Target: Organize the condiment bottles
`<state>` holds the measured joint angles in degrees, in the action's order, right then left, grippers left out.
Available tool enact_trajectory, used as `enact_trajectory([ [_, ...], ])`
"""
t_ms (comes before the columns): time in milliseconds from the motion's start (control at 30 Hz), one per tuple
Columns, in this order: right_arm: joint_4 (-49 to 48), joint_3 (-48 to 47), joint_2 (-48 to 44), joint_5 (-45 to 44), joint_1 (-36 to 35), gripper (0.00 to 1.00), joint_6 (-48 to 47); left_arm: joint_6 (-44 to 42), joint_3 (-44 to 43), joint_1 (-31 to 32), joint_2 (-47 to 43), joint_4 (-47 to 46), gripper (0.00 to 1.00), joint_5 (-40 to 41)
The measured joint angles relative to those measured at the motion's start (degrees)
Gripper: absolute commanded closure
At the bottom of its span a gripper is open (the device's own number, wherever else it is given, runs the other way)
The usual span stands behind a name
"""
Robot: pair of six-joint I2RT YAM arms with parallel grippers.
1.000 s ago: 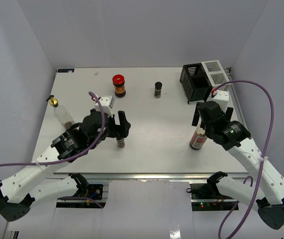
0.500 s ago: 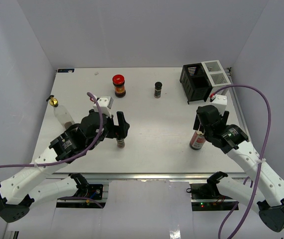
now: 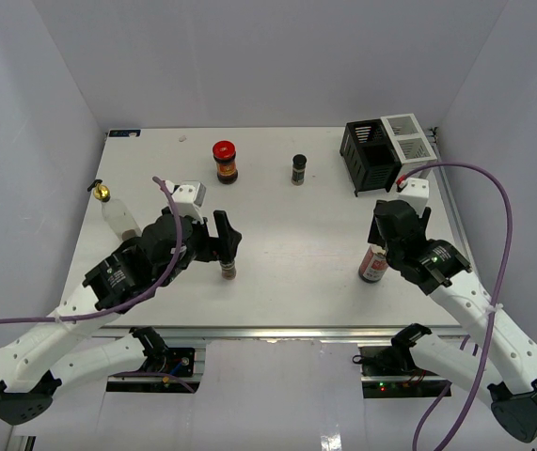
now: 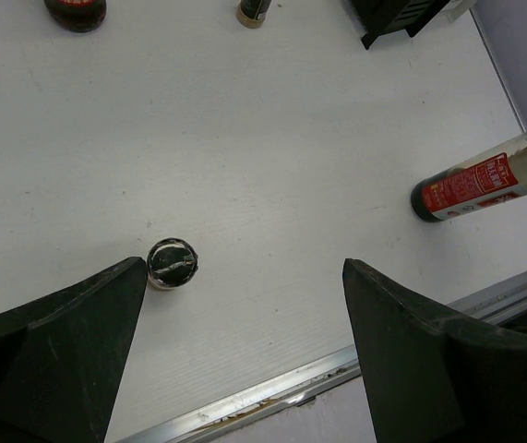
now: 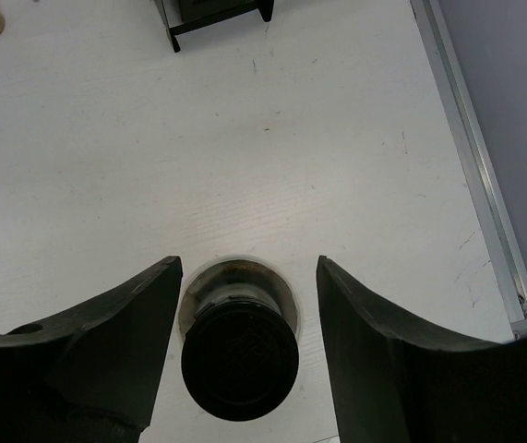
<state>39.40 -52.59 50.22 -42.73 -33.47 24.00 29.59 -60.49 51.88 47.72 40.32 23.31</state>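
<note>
Overhead and downward wrist views share red-labelled bottle [image 3: 374, 265]

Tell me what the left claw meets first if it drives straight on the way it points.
Probably the black-capped shaker: it stands well below the open left claw, nearly in line with one finger, which may clip it before the tips reach the table. Depth is unclear.

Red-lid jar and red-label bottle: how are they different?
The red-lid jar has a red lid; the red-label bottle has a black cap. The jar stands by itself at the far side of the table; the bottle stands near the right edge, between the fingers of the right gripper. Both stand upright.
</note>
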Motion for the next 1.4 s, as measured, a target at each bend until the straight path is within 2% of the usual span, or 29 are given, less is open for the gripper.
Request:
enact_trajectory([
  [200,-2.2,1.2,-0.1,0.1,0.0,0.54,-1.6,0.0,0.0,0.0,-0.7,0.0,0.02,0.0],
  [367,-3.4,1.8,-0.1,0.9,0.0,0.88,-2.2,0.0,0.0,0.0,-0.9,0.0,0.02,0.0],
  [400,-3.4,1.8,0.0,0.9,0.0,0.91,-2.3,0.0,0.0,0.0,-0.9,0.0,0.02,0.0],
  [733,-2.0,-2.2,4.3,2.4,0.0,0.92,-4.7,0.4,1.6,0.0,-0.9,-0.7,0.02,-0.1],
  [1133,-4.4,-24.2,20.0,2.5,1.9,0.92,-10.6,0.2,2.3,0.0,1.8,-1.4,0.02,-3.8],
  [1400,-10.5,-38.6,29.7,8.2,12.6,0.92,-15.0,0.2,4.7,0.0,1.6,-4.9,0.02,-7.3],
])
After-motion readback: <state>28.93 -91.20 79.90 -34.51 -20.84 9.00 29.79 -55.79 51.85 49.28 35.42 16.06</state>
